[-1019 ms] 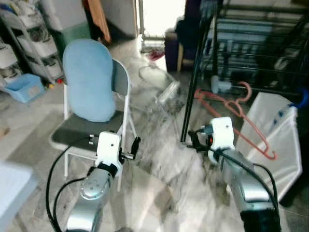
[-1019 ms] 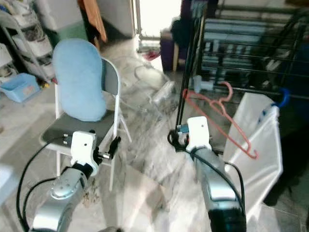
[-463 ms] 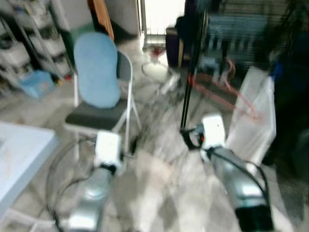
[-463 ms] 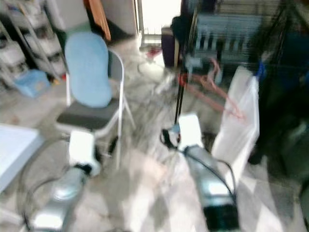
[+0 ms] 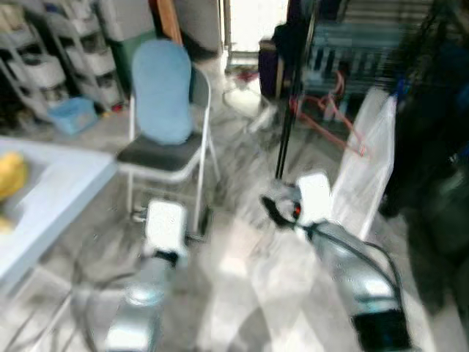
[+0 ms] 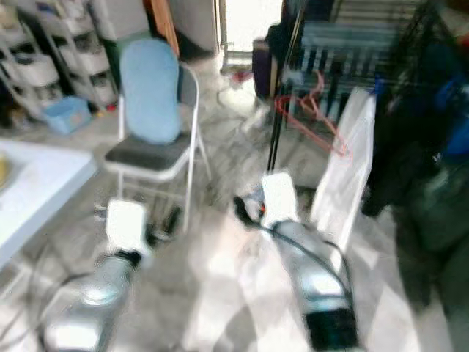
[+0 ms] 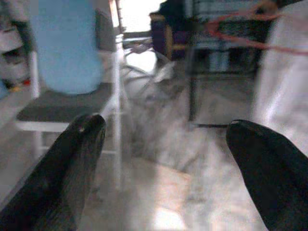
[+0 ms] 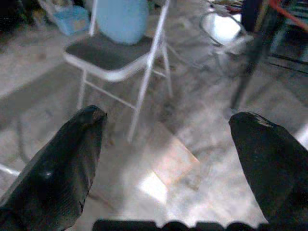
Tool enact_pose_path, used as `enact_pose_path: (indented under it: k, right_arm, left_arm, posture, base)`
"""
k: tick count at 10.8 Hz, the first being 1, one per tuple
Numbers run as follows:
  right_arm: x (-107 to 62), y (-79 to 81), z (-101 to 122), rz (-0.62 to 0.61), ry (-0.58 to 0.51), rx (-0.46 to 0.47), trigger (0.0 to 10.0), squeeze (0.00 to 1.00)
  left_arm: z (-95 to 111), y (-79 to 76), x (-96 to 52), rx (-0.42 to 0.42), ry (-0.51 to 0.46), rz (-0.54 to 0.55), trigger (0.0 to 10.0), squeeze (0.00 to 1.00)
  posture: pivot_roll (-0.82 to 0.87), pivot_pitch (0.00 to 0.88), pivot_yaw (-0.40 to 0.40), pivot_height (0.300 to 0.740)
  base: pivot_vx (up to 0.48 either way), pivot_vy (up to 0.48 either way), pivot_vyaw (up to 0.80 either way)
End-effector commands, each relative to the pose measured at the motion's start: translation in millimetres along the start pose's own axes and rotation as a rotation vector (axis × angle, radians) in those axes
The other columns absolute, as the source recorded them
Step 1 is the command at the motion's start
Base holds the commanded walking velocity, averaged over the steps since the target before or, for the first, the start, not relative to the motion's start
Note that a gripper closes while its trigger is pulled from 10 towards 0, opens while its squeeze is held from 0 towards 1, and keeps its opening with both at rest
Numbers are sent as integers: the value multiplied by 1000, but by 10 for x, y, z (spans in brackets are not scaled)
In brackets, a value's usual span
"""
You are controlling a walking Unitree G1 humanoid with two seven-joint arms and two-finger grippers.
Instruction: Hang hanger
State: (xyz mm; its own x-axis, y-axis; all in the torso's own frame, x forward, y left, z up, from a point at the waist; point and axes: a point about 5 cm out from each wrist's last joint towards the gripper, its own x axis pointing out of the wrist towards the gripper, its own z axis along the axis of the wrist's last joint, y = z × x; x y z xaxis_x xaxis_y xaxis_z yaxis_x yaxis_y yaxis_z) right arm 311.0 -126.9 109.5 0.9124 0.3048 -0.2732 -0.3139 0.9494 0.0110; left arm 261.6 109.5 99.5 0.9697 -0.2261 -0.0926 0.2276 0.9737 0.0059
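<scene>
1. Hanger (image 5: 328, 121): the red-orange wire hanger is seen ahead of and above the right claw (image 5: 272, 207), off to that claw's right, in front of the white bag (image 5: 370, 158) beside the dark rack (image 5: 366, 51).
2. The hanger's long bar is judged to slope downward from the black pole (image 5: 289, 110) toward the bag, so it lies slantwise across the line of approach; its hook end sits nearer the rack.
3. The right claw is held low over the floor, well apart from the hanger, with its two black fingers (image 8: 53, 168) spread wide and nothing between them.
4. The left claw (image 5: 198, 224) is also released and empty, its fingers (image 7: 62, 168) parted; the folding chair (image 5: 165, 139) with the blue cushion (image 5: 161, 92) stands ahead of it.
5. The right arm is judged the nearer one, since the hanger lies on its side; the robot is backing away from it.
6. Blur hides the exact point where the hanger rests.
</scene>
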Motion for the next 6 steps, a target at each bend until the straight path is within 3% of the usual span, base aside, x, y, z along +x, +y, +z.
enact_pose_path:
  k: [1,2,5,6]
  right_arm:
    - [20,58,86,26,-29,1,10000,0]
    - [16,66,86,33,-31,1,10000,0]
    - [2,114,84,72,-35,-7,10000,0]
    - [3,130,91,83,-38,-6,10000,0]
  left_arm:
    - [37,61,-4,25,-8,16,10000,0]
    - [33,60,-7,26,-8,15,10000,0]
    - [27,42,-7,35,-10,10,10000,0]
    - [28,44,-5,37,-9,9,10000,0]
  posture:
    - [13,0,13,740]
    - [11,0,13,740]
    - [9,0,12,740]
    - [10,0,11,740]
  base:
    - [-360,0,0]
    - [-360,0,0]
    - [-307,0,800]
    - [0,0,800]
